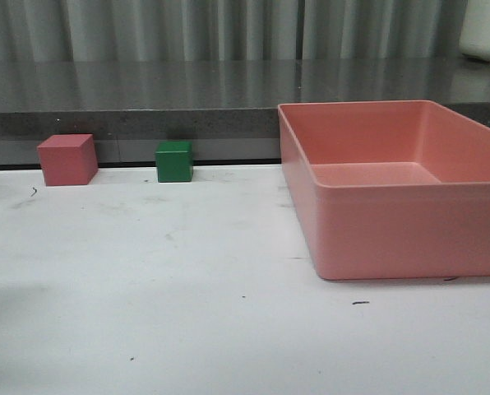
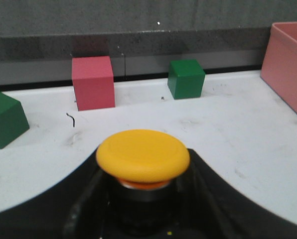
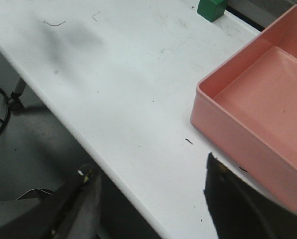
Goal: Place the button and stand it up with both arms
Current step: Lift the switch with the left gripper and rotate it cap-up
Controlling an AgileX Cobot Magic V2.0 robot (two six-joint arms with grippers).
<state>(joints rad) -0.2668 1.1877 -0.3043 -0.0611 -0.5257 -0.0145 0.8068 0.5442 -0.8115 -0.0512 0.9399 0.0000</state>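
two grippers, each seen only through its own wrist camera. left gripper (image 2: 143, 209): dark fingers (image 2: 228, 199) closed about the black neck of the button (image 2: 142, 157), one on either side; its round yellow cap sits on top and faces the camera, with an orange rim and a metal collar just under it. the button's base is hidden between the fingers. the held button hangs over the white table (image 2: 238, 134). whether it touches the table cannot be told.

right gripper (image 3: 148, 199): jaws parted wide, nothing between them, one dark finger (image 3: 238, 204) on each side of the view. it hangs at the table's near edge, with floor and a dark cable visible past that edge.

beyond the left gripper, at the far edge of the table, against a grey ledge: one red cube (image 2: 93, 82), one green cube (image 2: 186, 78) near it, apart from it, and a second green cube (image 2: 6, 118) off to the other side of the red one, closer to the camera.

one pink bin (image 1: 376, 222), open-topped, rectangular, stands on the right part of the table in the front view, its near wall close to the right gripper. small dark scuffs and marks are scattered on the table surface.
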